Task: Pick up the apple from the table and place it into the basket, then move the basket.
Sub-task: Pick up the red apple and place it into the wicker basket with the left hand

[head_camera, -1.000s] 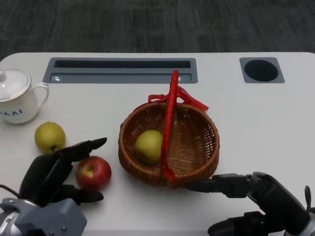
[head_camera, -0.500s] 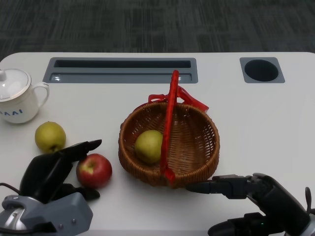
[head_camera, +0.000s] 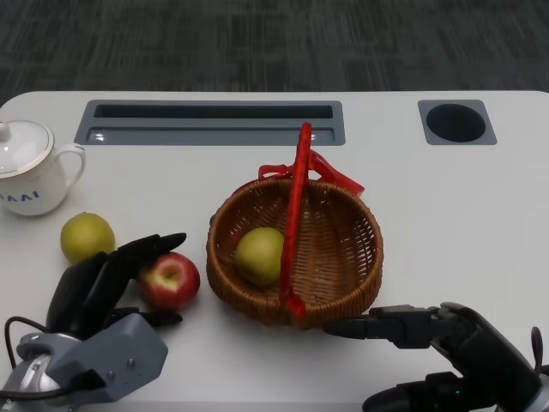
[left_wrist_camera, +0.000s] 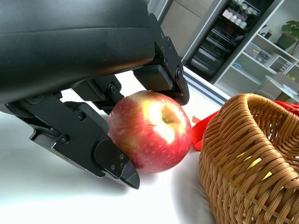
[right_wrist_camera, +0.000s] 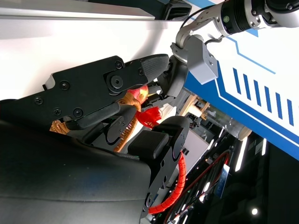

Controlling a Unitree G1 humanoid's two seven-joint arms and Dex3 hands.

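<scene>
A red apple (head_camera: 170, 281) rests on the white table (head_camera: 463, 215) just left of the wicker basket (head_camera: 364, 257). My left hand (head_camera: 101, 290) grips it, one finger over its top and the thumb against its near side. In the left wrist view the apple (left_wrist_camera: 152, 131) sits between those black fingers (left_wrist_camera: 112, 158), close to the basket wall (left_wrist_camera: 243, 154). A yellow-green apple (head_camera: 259, 255) lies inside the basket under the red handle (head_camera: 294, 215). My right hand (head_camera: 442, 339) hangs empty by the basket's front right rim, fingers stretched toward it.
Another yellow-green fruit (head_camera: 87, 237) lies left of my left hand. A white lidded mug (head_camera: 27, 178) stands at the far left. A grey tray slot (head_camera: 210, 123) and a round cup hole (head_camera: 455, 122) lie along the back edge.
My left hand has closed in on the red apple, which has shifted a little away from me and toward the basket. The right hand and the basket have stayed put.
</scene>
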